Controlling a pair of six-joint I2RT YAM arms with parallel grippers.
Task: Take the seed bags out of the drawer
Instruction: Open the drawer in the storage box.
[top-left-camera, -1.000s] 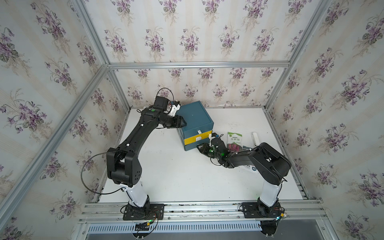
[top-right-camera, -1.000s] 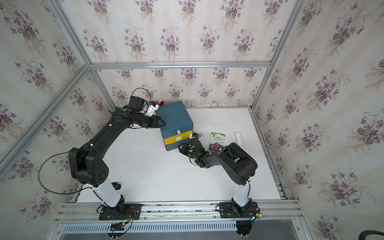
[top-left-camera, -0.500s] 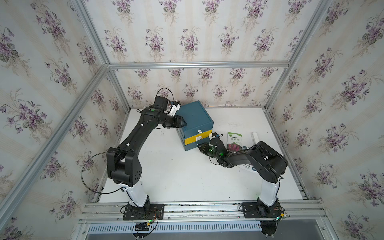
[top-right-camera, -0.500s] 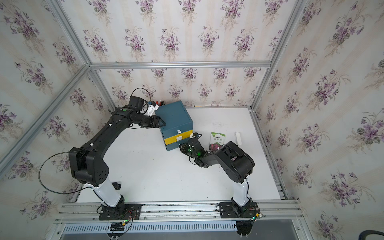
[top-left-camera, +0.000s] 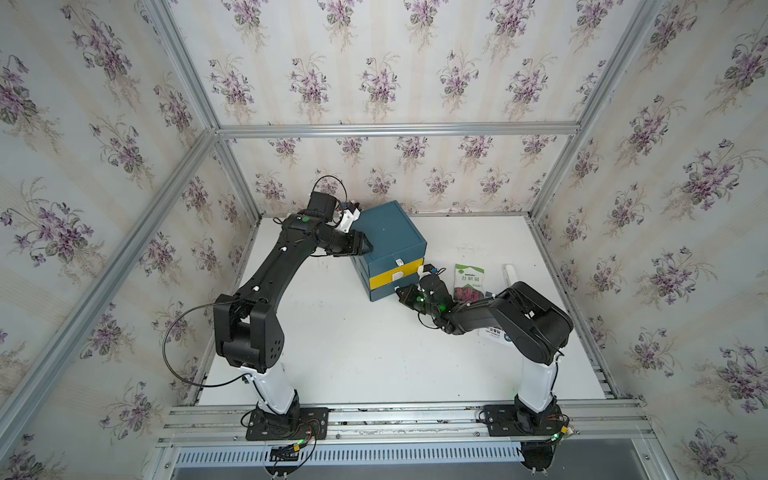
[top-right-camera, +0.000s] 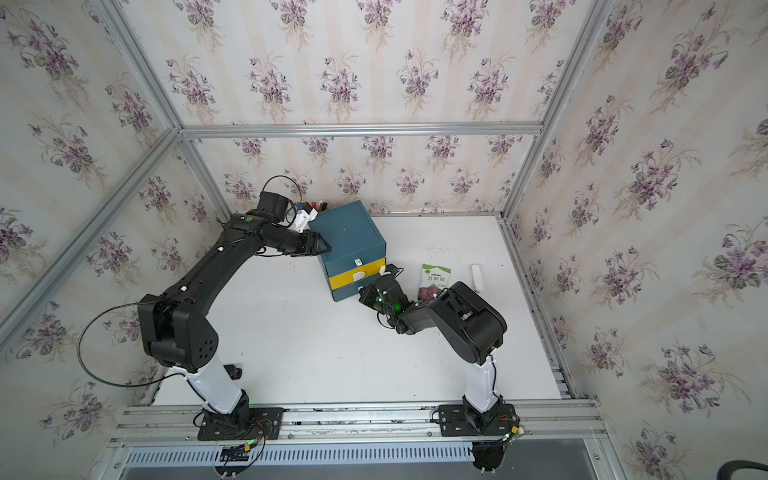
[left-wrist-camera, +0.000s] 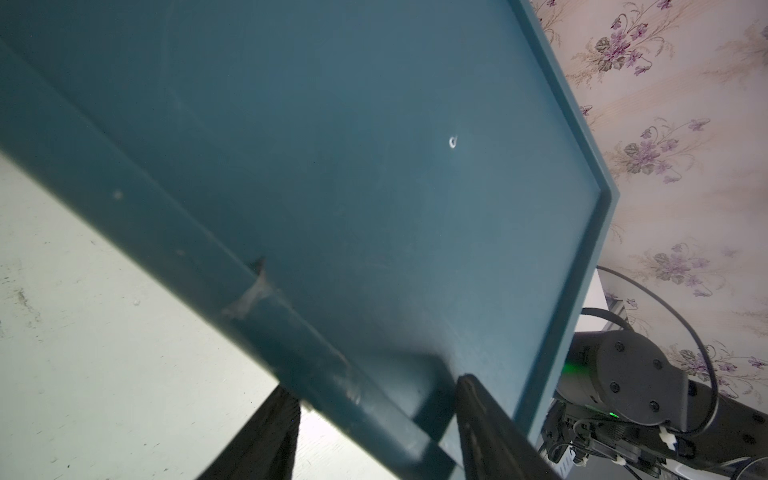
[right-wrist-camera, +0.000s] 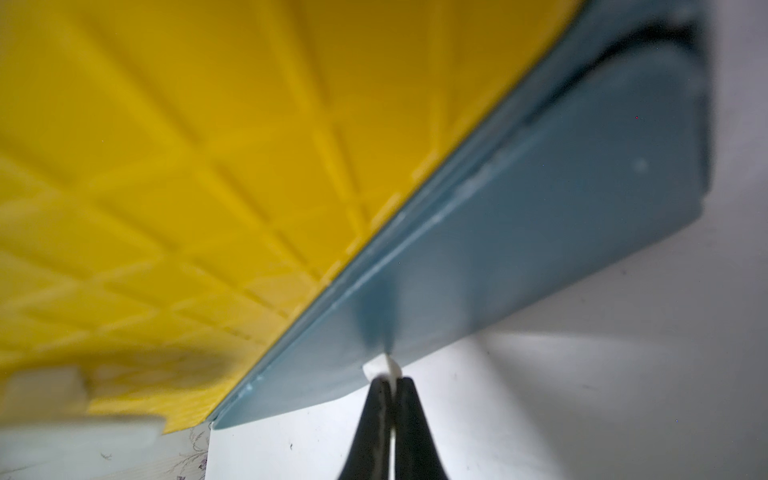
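A teal cabinet (top-left-camera: 388, 237) holds three drawers. Its bottom teal drawer (right-wrist-camera: 540, 232) sits about flush under the yellow drawer (top-left-camera: 395, 276). My right gripper (right-wrist-camera: 390, 380) is shut on that bottom drawer's small white tab (right-wrist-camera: 380, 368), low at the cabinet front (top-left-camera: 401, 291). My left gripper (left-wrist-camera: 374, 384) straddles the cabinet's top left rim (left-wrist-camera: 332, 374), one finger on top and one on the side (top-left-camera: 368, 247). One seed bag (top-left-camera: 468, 282) with a green top and magenta flowers lies on the table right of the cabinet. A white-topped seed bag (top-left-camera: 493, 332) peeks from under my right arm.
A small white stick-like object (top-left-camera: 510, 274) lies near the right wall. The white table (top-left-camera: 353, 345) is enclosed by flowered walls and aluminium frame rails. My right arm's elbow (top-left-camera: 536, 328) rises over the table's right side.
My right gripper's jaws have closed onto the bottom drawer's white tab, and that arm's elbow has shifted slightly. The left arm and the cabinet have stayed put.
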